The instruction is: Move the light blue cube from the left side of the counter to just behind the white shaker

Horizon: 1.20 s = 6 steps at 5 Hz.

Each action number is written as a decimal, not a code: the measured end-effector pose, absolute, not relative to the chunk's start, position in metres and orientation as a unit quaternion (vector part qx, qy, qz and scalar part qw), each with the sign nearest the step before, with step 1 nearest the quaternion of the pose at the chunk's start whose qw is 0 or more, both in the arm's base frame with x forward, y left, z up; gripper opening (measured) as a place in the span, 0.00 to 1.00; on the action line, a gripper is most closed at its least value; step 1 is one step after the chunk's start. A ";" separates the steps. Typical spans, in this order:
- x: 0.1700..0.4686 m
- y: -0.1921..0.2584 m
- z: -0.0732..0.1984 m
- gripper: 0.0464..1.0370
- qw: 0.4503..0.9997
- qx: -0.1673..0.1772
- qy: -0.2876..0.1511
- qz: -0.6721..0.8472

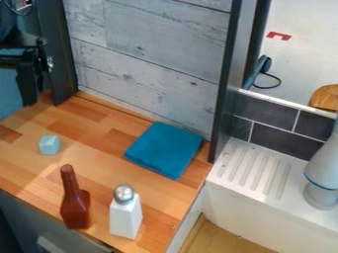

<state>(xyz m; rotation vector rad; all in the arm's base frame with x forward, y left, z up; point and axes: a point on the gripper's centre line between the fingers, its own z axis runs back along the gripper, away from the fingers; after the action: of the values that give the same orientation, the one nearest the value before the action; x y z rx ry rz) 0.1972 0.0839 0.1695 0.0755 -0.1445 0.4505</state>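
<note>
Camera view, 12 at its top: whether the black gripper [30,96] at about 10 o'clock is open or closed, I cannot tell. It hangs near the dark upright post [58,59], seemingly with nothing in its hold, and its raised place beyond the back-left part of the wooden counter [92,148] probably leaves the work below free of contact. Nearest to it, lower down towards 8 or 9 o'clock, is the pale blue cube [49,145], which rests on a flat side and so is unlikely to roll. Further out, near 7:30, the red-brown sauce bottle [76,210] stands upright on its broad base; its long neck likely makes it easier to tip than the cube. Beside it, but apart, at about 7 o'clock, the white shaker [125,217] also stands upright, silver cap uppermost, as one would set it to keep any contents in. Just below centre, the teal folded cloth [165,148] lies flat near the grey plank wall [151,59]; its neat folds presumably keep it compact and settled. Past the counter's right edge, at 4 o'clock, the white ridged draining board [254,168] has raised ribs, probably for wet items to drain on, while a brown rounded loaf-like item [324,97] rests behind the dark tiles [264,118], between 2 and 3 o'clock.
</note>
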 end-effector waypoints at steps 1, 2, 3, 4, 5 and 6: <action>0.196 0.083 0.165 0.97 0.973 0.036 -0.062 0.222; 0.195 0.083 0.164 0.97 0.973 0.036 -0.060 0.222; 0.195 0.083 0.164 0.97 0.973 0.036 -0.060 0.222; 0.197 0.083 0.164 0.97 0.972 0.035 -0.063 0.222; 0.223 0.108 0.114 0.97 0.962 0.014 -0.059 0.267; 0.243 0.140 0.071 0.97 0.951 0.029 -0.038 0.304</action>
<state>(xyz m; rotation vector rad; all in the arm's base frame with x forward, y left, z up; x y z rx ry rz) 0.2429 0.1400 0.0712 0.0597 -0.0781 0.6183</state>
